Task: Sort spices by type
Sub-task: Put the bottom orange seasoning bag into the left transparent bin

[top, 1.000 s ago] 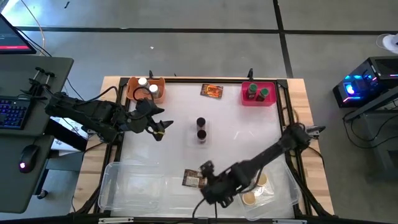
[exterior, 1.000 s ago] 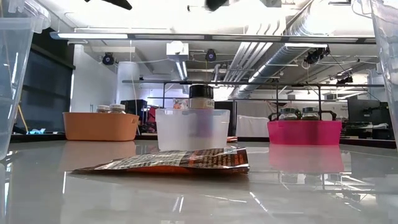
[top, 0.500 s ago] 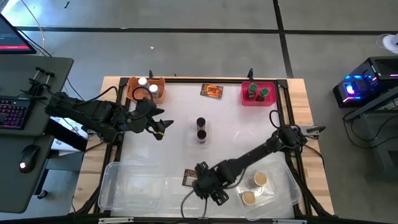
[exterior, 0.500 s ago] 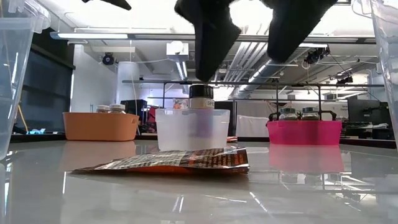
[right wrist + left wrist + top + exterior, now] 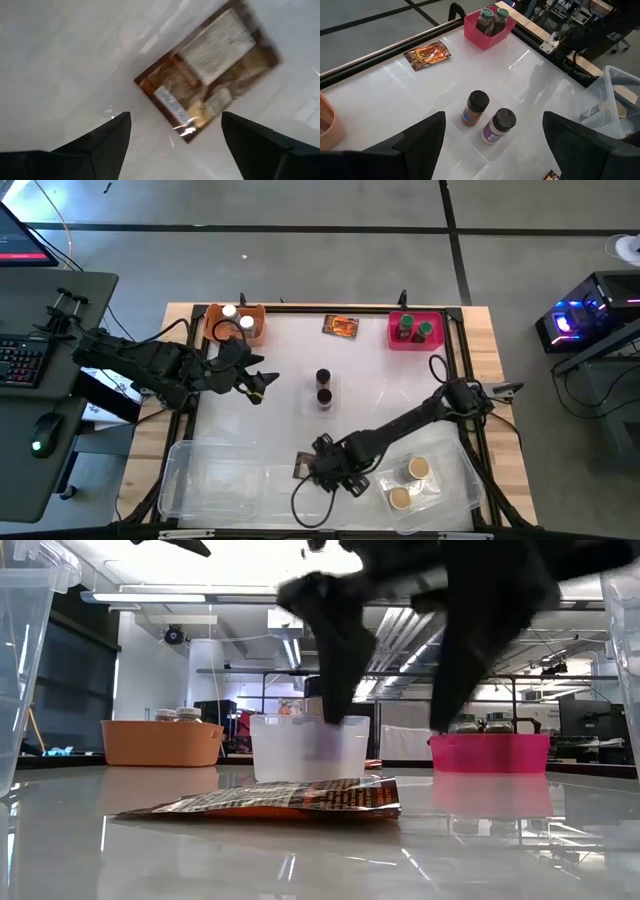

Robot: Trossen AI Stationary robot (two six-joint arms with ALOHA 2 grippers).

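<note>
A flat orange-brown packet (image 5: 210, 75) lies flat on the white table near its near edge (image 5: 270, 798), partly hidden under the arm in the high view (image 5: 302, 468). My right gripper (image 5: 390, 723) hangs open just above it, fingers pointing down, touching nothing (image 5: 175, 117). My left gripper (image 5: 255, 383) waits open at the table's left (image 5: 493, 120). Two black-lidded jars (image 5: 323, 388) stand in a small clear tray at the centre (image 5: 487, 116). A second packet (image 5: 341, 327) lies by the far edge.
An orange bin (image 5: 235, 323) with white-lidded jars sits at the far left, a pink bin (image 5: 417, 330) with green-lidded jars at the far right. A clear tray with tan-lidded jars (image 5: 410, 480) stands near right, a large clear tray (image 5: 215, 480) near left.
My right gripper has come down toward the near packet and shifted a little toward the table's left and far side, staying open. In the low view its fingers have dropped from the picture's top to just above the packet. The packet has not moved.
</note>
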